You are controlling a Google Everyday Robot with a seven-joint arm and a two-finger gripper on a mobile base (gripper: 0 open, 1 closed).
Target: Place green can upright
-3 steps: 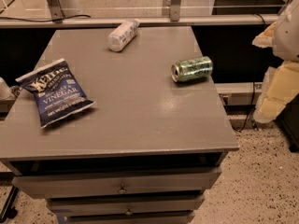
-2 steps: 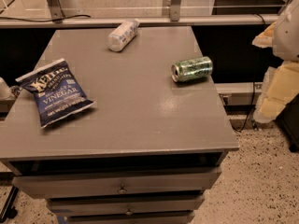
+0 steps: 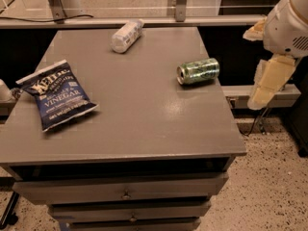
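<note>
The green can lies on its side near the right edge of the grey table, its silver top facing left. My gripper hangs off the table's right side, to the right of the can and apart from it, with the white arm above it at the frame's edge. It holds nothing that I can see.
A white crinkled plastic bottle lies on its side at the table's back. A blue chip bag lies at the left. Drawers sit under the tabletop. A rail runs behind the table. Speckled floor is at the right.
</note>
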